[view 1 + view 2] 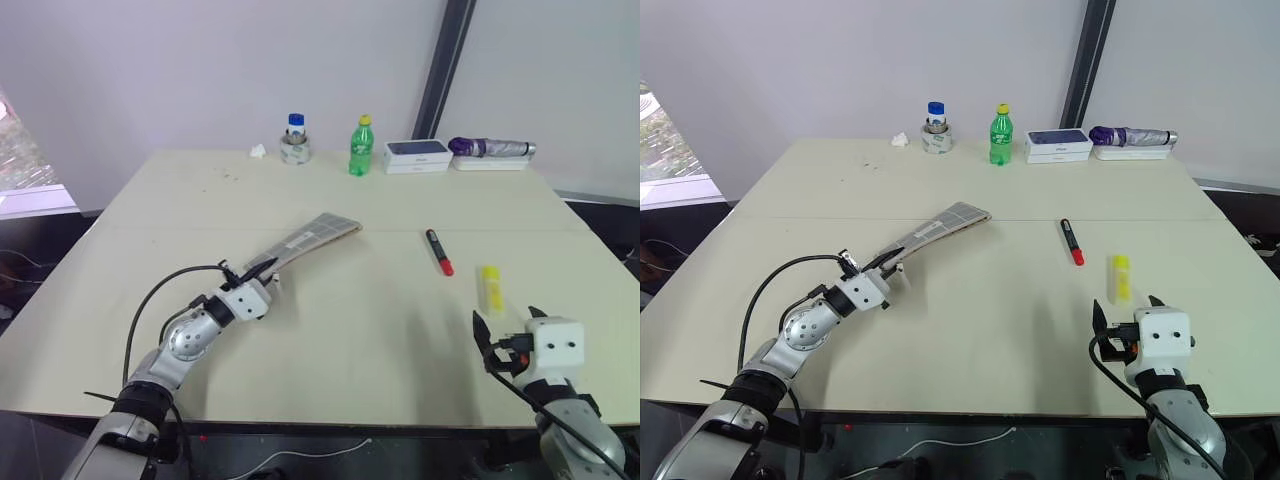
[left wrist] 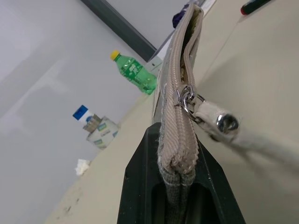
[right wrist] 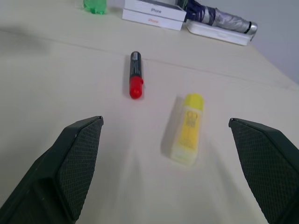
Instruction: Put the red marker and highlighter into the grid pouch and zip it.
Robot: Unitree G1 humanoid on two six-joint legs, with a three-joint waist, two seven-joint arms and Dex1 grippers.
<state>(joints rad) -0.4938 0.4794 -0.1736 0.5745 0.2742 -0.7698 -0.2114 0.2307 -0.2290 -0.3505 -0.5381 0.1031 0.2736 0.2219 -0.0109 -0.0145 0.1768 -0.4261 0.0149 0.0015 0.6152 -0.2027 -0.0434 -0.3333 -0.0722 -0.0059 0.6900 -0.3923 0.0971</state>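
The left gripper (image 1: 262,272) is clamped on the grid pouch's (image 1: 310,238) near end; the right gripper (image 3: 168,154), spread wide and empty, faces the highlighter (image 3: 187,128) with the red marker (image 3: 135,80) just beyond

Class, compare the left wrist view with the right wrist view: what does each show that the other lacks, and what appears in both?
Left wrist view alone: the left hand shut on the grid pouch, its zipper pull, and a blue-capped jar. Right wrist view alone: the open right hand with the highlighter lying on the table between its fingers. Both: the red marker, green soda bottle, and table.
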